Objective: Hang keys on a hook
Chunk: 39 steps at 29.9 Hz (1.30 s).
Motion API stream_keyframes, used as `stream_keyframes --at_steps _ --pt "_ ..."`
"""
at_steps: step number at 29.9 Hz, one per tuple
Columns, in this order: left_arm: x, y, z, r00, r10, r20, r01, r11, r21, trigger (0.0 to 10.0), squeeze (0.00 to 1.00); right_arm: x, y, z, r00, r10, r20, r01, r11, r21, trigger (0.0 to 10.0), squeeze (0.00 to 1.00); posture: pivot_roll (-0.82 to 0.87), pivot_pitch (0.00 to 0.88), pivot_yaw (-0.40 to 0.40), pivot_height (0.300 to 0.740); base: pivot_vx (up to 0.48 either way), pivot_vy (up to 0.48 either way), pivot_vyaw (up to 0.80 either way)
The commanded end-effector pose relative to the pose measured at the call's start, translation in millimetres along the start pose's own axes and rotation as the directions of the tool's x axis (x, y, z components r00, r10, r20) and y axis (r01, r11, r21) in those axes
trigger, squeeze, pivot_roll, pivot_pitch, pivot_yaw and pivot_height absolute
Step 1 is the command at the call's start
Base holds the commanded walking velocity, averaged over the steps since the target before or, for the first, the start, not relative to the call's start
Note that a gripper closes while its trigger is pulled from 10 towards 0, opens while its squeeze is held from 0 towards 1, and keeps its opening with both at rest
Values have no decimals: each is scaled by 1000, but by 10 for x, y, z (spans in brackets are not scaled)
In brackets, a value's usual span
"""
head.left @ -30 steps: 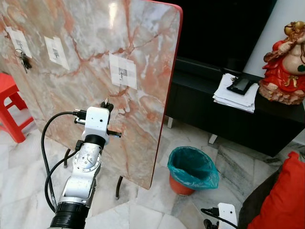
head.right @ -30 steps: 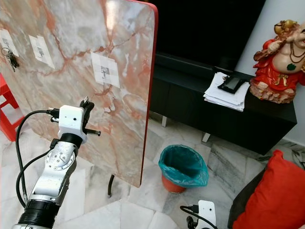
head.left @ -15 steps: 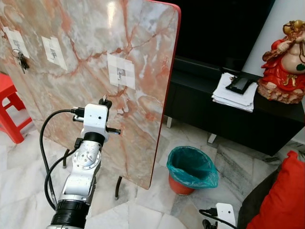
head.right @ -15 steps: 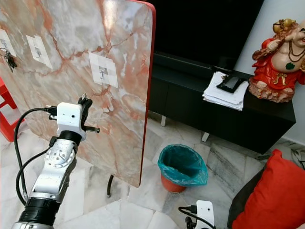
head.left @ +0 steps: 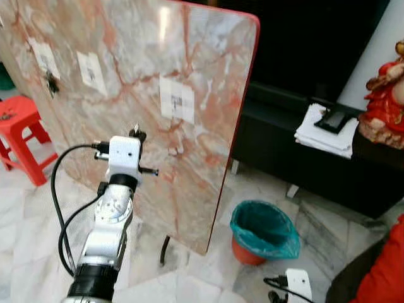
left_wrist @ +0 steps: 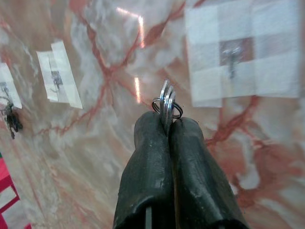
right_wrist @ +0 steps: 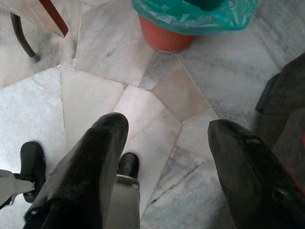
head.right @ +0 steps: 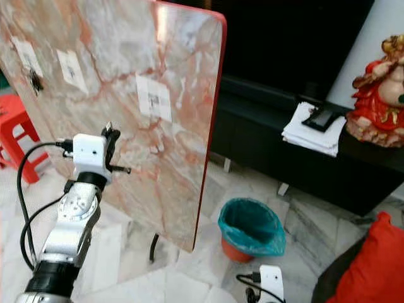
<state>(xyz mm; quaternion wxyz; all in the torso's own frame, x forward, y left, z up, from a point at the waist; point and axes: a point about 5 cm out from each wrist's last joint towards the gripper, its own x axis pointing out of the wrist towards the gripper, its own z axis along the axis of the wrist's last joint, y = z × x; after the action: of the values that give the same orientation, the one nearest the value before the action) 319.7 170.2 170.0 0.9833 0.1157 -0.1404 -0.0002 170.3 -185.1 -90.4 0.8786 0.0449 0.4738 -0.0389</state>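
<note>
I see the keys [left_wrist: 167,101], a few thin silver blades on a dark wire ring, standing edge-on and upright, pinched at their lower part between my left gripper's [left_wrist: 167,125] closed fingertips, near the marble board. The hook [left_wrist: 232,54] is a small metal piece on a white taped patch, up and to one side, well apart from them.

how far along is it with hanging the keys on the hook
Done: the left gripper is shut on the keys, raised before the marble board. In hand: it points toward the taped hook, keys short of it. One bunch already hangs at the far left hook. Left: slip the ring over the hook and let go. The right gripper hangs open over the floor.
</note>
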Motion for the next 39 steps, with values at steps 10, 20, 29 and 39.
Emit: stream_keyframes --at_steps 10,20,29,39 --pt "20 -59 52 999 -26 34 27 999 -26 10000 0 7 -12 53 1000 -4 14 4 1000 2 10000 0 35 0 -96 740 304 0 0" --pt "-65 -110 155 991 -64 116 66 998 -16 10000 0 9 4 60 1000 -2 19 2 1000 3 10000 0 37 0 -95 740 27 0 0" --pt "-134 -174 160 984 -119 134 116 993 27 10000 0 9 19 49 1000 0 15 0 1000 0 10000 0 39 0 -94 740 0 0 0" --pt "-167 -201 89 986 -141 88 139 990 26 10000 0 7 17 34 1000 0 11 0 1000 -4 10000 0 36 0 -92 740 0 0 0"
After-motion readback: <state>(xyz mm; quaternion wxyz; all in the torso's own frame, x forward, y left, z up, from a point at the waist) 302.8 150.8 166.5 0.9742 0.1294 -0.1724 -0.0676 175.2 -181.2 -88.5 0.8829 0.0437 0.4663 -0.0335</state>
